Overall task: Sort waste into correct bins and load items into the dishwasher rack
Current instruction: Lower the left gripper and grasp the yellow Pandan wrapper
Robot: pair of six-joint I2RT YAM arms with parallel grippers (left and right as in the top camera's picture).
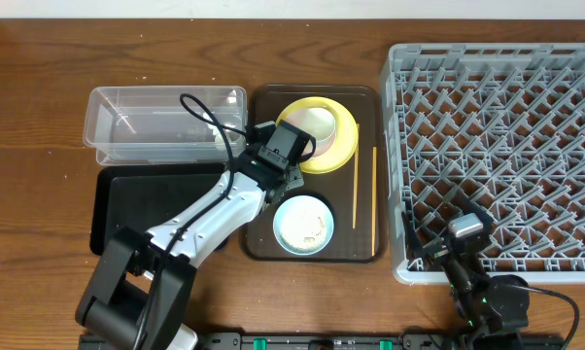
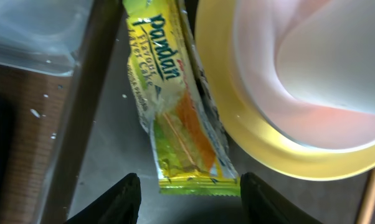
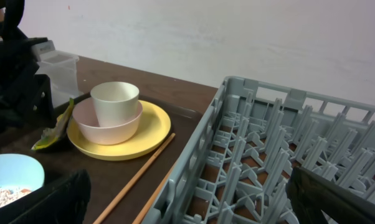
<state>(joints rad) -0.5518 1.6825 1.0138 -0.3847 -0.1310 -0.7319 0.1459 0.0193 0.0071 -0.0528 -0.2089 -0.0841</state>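
Observation:
The yellow-green snack wrapper lies on the dark brown serving tray, just left of the yellow plate. My left gripper is open and hovers over the wrapper's near end, one finger on each side, holding nothing; from overhead it hides the wrapper. The pink bowl sits on the plate with the white cup inside it. The light blue bowl holds rice crumbs. Two chopsticks lie on the tray's right side. My right gripper is open and empty over the grey rack's front-left corner. The tissue is out of view.
The clear tub stands at the back left, with the shallow black tray in front of it. The left arm reaches across the black tray. The rack's wall stands right beside the chopsticks.

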